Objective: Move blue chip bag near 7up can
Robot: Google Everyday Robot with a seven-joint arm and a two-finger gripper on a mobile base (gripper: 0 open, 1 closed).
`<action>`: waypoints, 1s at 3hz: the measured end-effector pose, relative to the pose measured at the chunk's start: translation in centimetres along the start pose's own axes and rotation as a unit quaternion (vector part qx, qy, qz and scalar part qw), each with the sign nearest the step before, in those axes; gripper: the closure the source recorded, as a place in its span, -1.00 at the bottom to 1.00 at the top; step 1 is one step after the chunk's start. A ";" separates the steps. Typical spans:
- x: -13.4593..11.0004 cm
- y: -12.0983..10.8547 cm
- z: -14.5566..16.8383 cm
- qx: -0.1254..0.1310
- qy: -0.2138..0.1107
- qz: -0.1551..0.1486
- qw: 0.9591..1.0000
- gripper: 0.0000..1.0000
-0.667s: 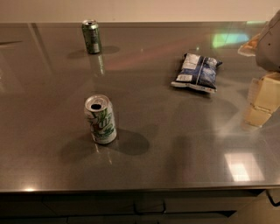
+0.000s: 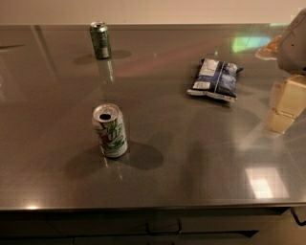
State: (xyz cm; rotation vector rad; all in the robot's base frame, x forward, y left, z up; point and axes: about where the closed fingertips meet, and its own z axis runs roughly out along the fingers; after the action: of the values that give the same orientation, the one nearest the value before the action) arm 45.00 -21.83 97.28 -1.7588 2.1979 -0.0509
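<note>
Where the glossy grey table meets a pale wall at the frame's top, my gripper hangs at the right edge, and it is fully open. The blue chip bag lies upper right, well apart from the 7up can standing left of centre.

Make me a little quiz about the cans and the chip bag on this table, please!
1. True or false: the blue chip bag is touching the 7up can.
2. Where is the gripper? A: at the right edge of the view, to the right of the bag. B: right above the 7up can. C: next to the dark-green can.
3. How many cans stand upright on the table?

Key
1. False. The bag lies well apart from the 7up can, farther back and to the right.
2. A.
3. Two.
</note>
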 end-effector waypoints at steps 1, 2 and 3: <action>-0.3 -2.7 1.6 -0.003 -0.033 -0.012 0.999 -1.00; -0.9 -6.1 3.1 0.005 -0.066 0.003 0.998 -1.00; -2.2 -8.9 4.6 0.030 -0.092 0.047 0.994 -1.00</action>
State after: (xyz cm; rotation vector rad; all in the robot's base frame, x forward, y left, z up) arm 55.08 -21.09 95.48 -1.5584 2.1199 0.0643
